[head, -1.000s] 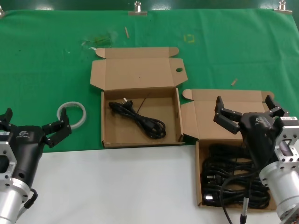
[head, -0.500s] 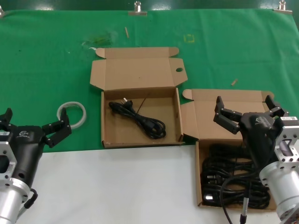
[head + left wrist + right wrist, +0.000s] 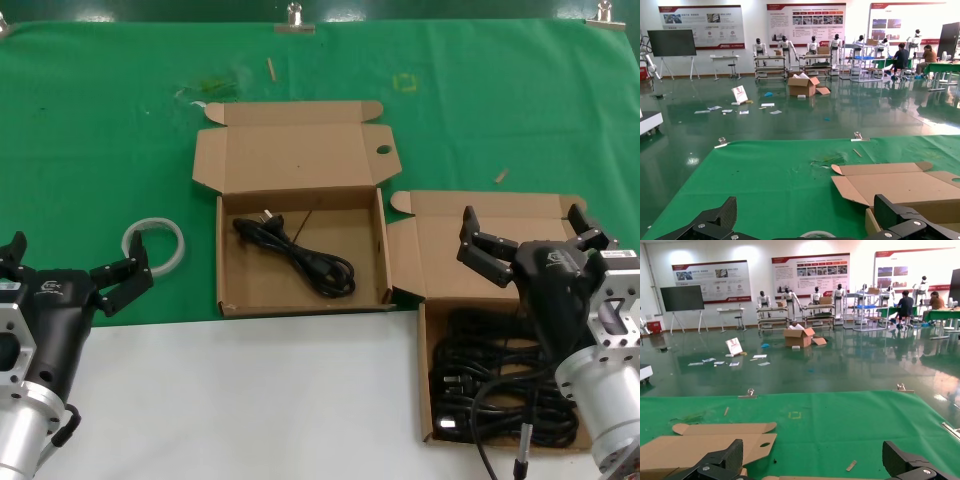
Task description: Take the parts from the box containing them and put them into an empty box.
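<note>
The box containing the parts (image 3: 430, 330) lies open at the right front, holding a tangled pile of black cables (image 3: 500, 385). My right gripper (image 3: 521, 215) hovers open just above its raised lid, nothing between the fingers. The other box (image 3: 300, 160), with a round hole near its lid's right edge, lies open in the middle with one black cable (image 3: 300, 255) in it. Its lid (image 3: 705, 445) also appears in the right wrist view, behind my open right gripper (image 3: 815, 456). My left gripper (image 3: 78, 248) waits open at the left front, apart from both boxes; in its wrist view the left gripper (image 3: 807, 215) faces the green cloth, with the middle box (image 3: 900, 185) off to the right.
A white tape ring (image 3: 155, 243) lies on the green cloth just beyond my left gripper. Small wooden bits (image 3: 501, 176) lie behind the boxes. Metal clips (image 3: 294, 15) hold the cloth's far edge. The bare white tabletop (image 3: 250, 400) runs along the front.
</note>
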Available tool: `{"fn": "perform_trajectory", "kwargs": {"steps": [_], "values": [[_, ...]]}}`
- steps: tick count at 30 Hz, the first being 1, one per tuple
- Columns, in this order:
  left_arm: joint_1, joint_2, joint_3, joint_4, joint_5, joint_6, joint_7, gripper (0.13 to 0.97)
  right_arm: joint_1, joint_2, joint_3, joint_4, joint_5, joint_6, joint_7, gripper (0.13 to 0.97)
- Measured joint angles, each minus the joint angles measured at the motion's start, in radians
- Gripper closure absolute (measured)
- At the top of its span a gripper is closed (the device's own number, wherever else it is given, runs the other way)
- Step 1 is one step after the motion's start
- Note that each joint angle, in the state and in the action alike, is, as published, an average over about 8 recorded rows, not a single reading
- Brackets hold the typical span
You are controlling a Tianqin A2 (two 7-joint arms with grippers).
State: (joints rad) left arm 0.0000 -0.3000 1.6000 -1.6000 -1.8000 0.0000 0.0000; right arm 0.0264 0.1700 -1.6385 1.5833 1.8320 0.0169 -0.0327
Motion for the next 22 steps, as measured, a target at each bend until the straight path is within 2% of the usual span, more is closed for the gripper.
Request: {"fn": "perform_trajectory", "kwargs": {"steps": [22], "values": [[0.000,0.000,0.000,0.000,0.000,0.000,0.000,0.132,0.000,0.000,0.000,0.000,0.000,0.000,0.000,0.129]]}}
